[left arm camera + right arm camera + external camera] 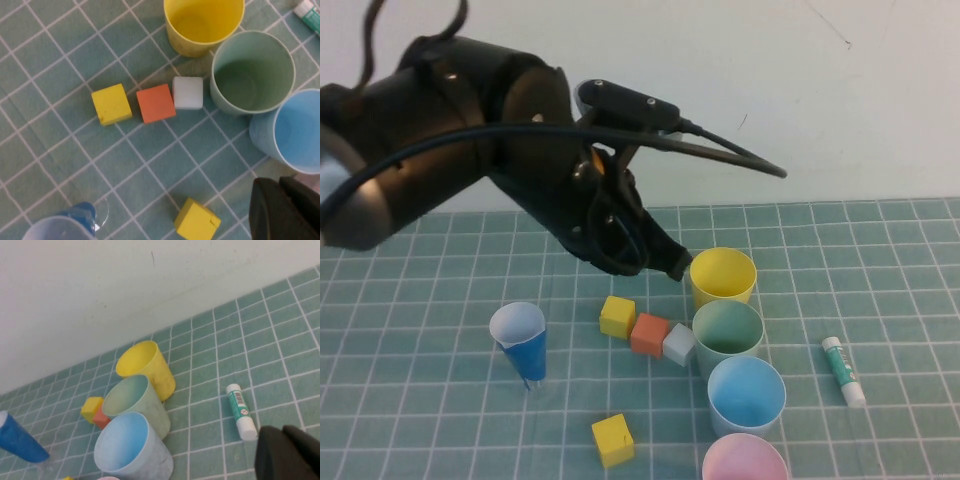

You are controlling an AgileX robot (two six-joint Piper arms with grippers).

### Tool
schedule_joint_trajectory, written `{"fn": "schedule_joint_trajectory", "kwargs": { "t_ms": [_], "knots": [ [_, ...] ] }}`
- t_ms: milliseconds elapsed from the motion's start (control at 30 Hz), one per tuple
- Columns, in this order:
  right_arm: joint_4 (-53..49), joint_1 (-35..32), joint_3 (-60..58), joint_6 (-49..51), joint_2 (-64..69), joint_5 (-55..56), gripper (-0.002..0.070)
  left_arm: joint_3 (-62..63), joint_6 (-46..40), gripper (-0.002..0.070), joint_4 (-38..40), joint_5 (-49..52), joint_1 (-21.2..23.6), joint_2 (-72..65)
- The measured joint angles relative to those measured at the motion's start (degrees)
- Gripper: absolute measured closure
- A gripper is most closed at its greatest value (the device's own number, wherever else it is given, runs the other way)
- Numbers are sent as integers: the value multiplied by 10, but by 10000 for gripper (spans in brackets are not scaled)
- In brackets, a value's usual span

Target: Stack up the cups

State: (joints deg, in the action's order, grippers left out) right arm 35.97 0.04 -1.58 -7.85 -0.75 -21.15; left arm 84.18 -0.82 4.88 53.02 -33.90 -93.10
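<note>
My left gripper hangs just beside the yellow cup's rim; its jaws are shut on nothing.

The right gripper shows only as a dark tip, jaws likewise shut. Four cups stand upright in a touching row: yellow, pale green cup, light blue cup, pink cup at the near edge. Beside them I see a yellow cube, orange cube and white cube, with a glue stick apart on the right.

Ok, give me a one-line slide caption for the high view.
Left pincer hovers beside yellow cup; green, blue, pink cups stand unstacked; right pincer unseen.
</note>
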Motion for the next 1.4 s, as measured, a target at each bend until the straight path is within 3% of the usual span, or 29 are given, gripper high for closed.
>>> {"fn": "schedule_joint_trajectory", "kwargs": {
  "t_ms": [233, 333, 433, 600, 700, 1133, 1400],
  "knots": [
    [0, 0, 0, -7, 0, 0, 679, 60, 0, 675, 7, -6, 0, -103],
    [0, 0, 0, -8, 0, 0, 679, 74, 0, 629, 16, -25, 0, -132],
    [0, 0, 0, -10, 0, 0, 679, 78, 0, 521, 33, -57, 0, -149],
    [0, 0, 0, -9, 0, 0, 679, 78, 15, 253, 52, -112, 0, -177],
    [0, 0, 0, -11, 0, 0, 679, 78, 26, 202, 56, -149, 0, -195],
    [0, 0, 0, -11, 0, -2, 679, 78, 58, 189, 59, -286, 0, -271],
    [1, 0, 0, -11, 0, -3, 679, 79, 112, 189, 8, -329, 0, -307]
  ]
}}
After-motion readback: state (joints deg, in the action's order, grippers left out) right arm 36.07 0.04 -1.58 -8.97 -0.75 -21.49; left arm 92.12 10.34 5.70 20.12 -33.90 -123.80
